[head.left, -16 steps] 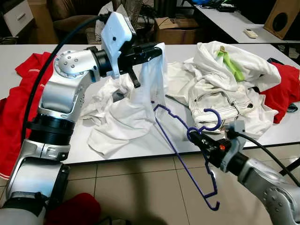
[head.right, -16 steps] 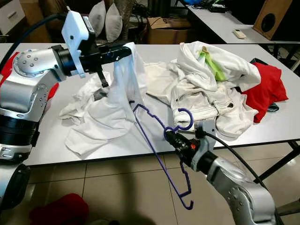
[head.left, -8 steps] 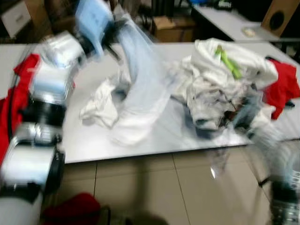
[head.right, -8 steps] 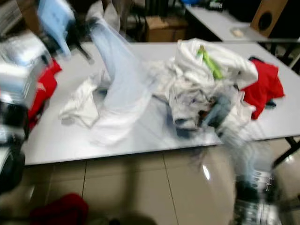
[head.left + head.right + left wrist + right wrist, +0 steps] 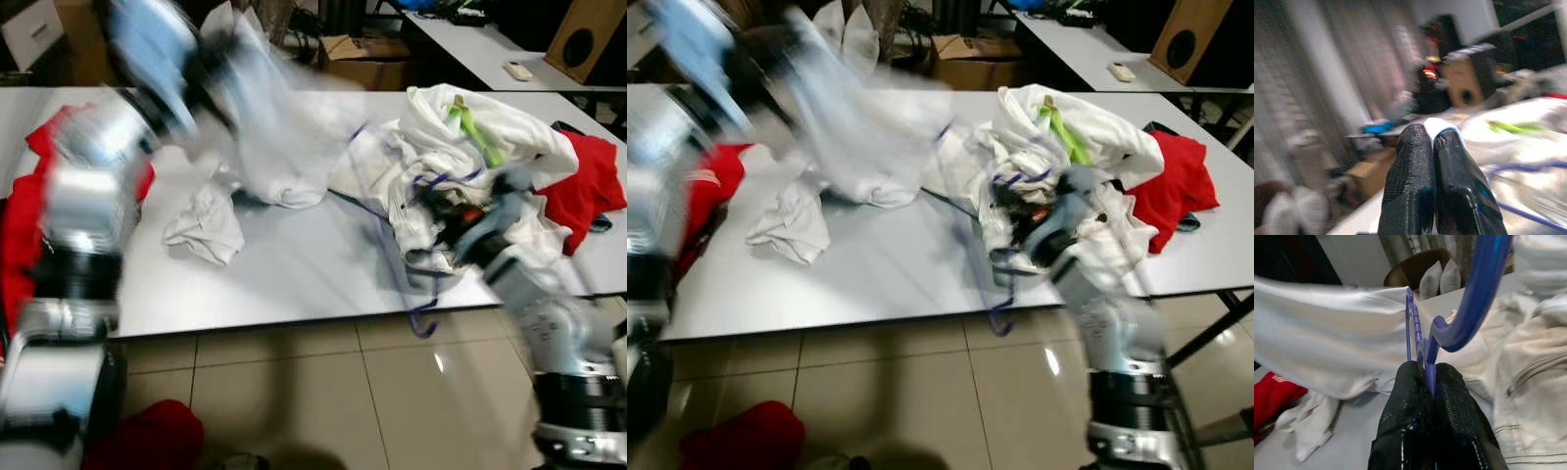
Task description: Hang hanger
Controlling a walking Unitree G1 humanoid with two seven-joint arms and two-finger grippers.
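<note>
The big white surface (image 5: pixel 294 274) holds piles of clothes. At 11 o'clock the left gripper (image 5: pixel 1435 142) has its jaws pinched on a white shirt (image 5: pixel 269 137). At 3 o'clock the right gripper (image 5: pixel 1429 382) squeezes the blue hanger (image 5: pixel 1474 298). The hanger is not inside the shirt yet, so hanging is still to do.

Colours we see on and around the white bench (image 5: pixel 294 274)

We see a blue hanger (image 5: pixel 1474 308), black tool fingers (image 5: pixel 1405 431), white clothes (image 5: pixel 284 166), red garments (image 5: pixel 588 186), a lime-green strip (image 5: pixel 475 132) and beige floor tiles (image 5: pixel 294 392).
</note>
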